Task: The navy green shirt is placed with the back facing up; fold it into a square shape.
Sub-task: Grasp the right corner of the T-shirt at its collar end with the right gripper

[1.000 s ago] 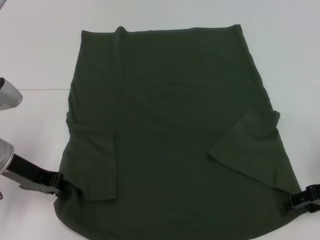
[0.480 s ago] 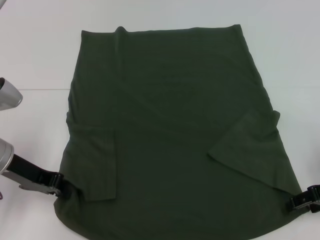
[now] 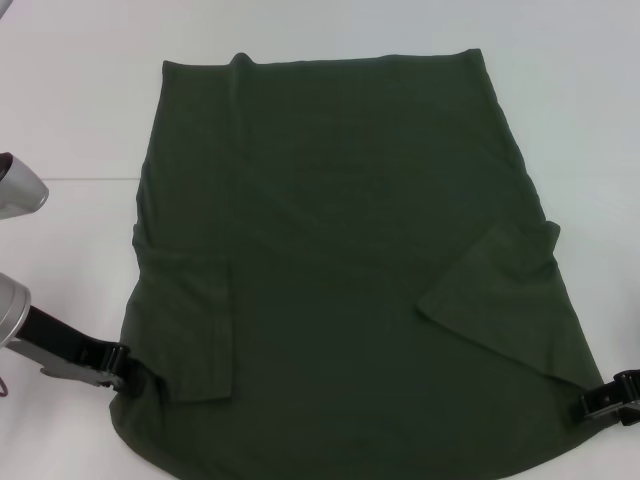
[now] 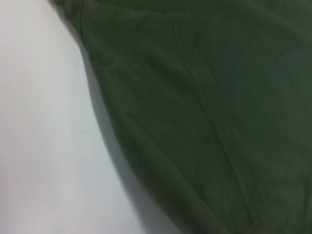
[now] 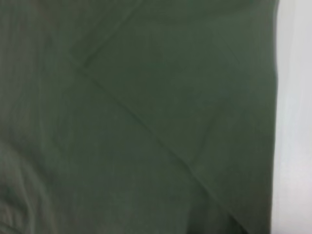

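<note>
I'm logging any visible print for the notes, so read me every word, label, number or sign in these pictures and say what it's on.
None: the navy green shirt shows only plain cloth in all three views, and nothing readable shows on the left gripper, right gripper or table.

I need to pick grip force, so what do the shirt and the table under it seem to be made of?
The navy green shirt looks like soft matte knit cloth: it creases and its sleeves fold flat. The table appears a smooth, hard white surface, material unclear.
</note>
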`<state>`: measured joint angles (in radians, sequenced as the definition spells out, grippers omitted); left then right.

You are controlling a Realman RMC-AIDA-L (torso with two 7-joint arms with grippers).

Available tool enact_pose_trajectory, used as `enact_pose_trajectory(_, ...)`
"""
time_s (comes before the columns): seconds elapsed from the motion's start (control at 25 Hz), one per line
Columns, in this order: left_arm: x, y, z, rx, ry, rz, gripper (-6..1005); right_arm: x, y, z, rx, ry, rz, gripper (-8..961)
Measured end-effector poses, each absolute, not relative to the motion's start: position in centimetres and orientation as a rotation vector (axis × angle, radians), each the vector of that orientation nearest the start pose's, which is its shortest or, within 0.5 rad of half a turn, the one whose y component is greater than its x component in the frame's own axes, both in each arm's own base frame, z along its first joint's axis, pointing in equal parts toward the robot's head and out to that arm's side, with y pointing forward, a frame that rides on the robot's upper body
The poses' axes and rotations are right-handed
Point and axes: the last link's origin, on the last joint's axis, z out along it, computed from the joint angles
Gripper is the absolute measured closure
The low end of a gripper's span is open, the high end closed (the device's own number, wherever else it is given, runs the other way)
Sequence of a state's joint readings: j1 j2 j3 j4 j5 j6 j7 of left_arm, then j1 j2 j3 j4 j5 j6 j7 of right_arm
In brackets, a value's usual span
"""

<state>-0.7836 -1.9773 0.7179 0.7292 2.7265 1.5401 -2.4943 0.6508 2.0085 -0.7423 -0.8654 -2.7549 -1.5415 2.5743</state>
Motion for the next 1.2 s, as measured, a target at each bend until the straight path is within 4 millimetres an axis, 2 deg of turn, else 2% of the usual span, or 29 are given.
enact_pose_trajectory(0.56,-27.52,37.68,3.68,-2.315,-1.699,0.261,958,30.06,35.2,4.46,-2.181,1.802,-0.201,123)
enact_pose_trajectory(1.2,-27.49,37.6,3.67,-2.319,-1.702,0.265,957,30.07,35.16,3.8,-2.203,1.809,-0.212,124)
